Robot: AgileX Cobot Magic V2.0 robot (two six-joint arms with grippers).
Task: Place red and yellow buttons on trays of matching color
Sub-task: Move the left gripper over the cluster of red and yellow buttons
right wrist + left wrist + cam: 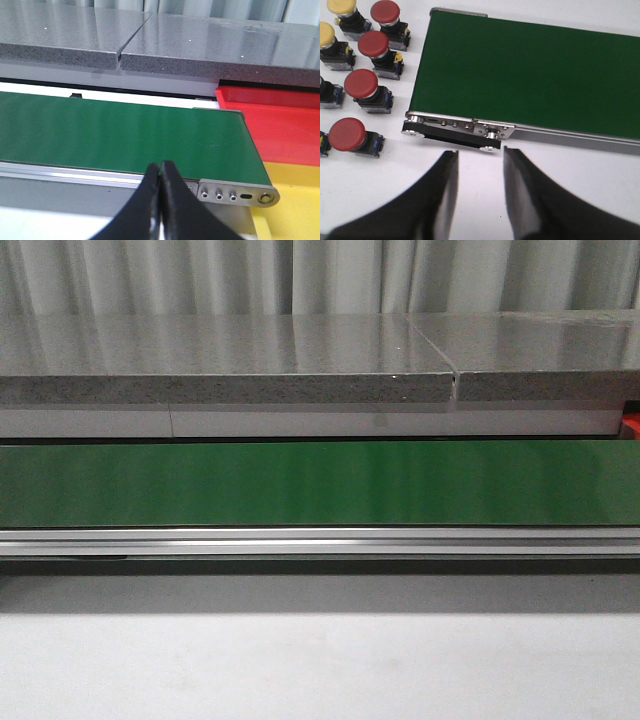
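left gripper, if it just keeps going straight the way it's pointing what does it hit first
Most likely the near end of the green conveyor belt: its metal end bracket lies directly ahead of the open left gripper, with bare white table between. The red buttons sit off to one side, out of that line. Height is hard to judge.

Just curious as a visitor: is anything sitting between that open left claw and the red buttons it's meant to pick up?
Nothing visible. The open left gripper hovers over bare white table near the conveyor's end; the nearest red button stands off to one side with only clear tabletop between.

left end effector (479, 192) spread and holding nothing, right end effector (160, 200) closed.
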